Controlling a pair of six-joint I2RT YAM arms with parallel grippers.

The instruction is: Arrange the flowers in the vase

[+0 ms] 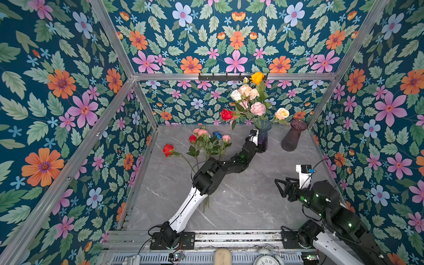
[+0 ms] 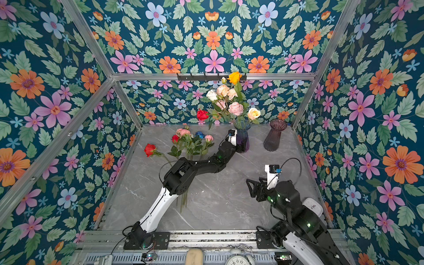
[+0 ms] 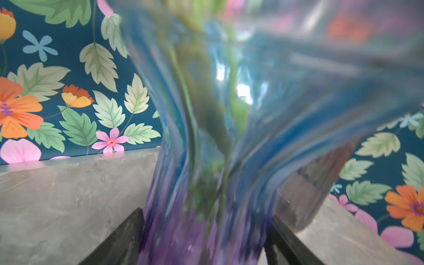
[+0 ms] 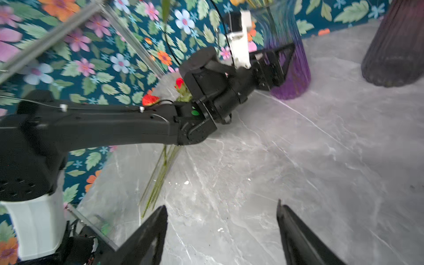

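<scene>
While the left end effector (image 1: pixel 261 145) grasps the blue-purple vase (image 1: pixel 263 132) low down at one o'clock on the counter (image 1: pixel 229 195), some flowers (image 1: pixel 251 101) stand in it, loose flowers (image 1: pixel 206 142) lie at eleven o'clock, and the right end effector (image 4: pixel 221 205) hangs released, empty, at four o'clock.

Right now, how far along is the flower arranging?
Partly done: several mixed-colour stemmed flowers stand in the blue-to-purple glass vase. In hand: the left gripper clasps that vase's lower body; the right gripper is open and empty. Left: a bunch of pink, red and blue flowers and a single red rose lie on the grey marble table.
</scene>
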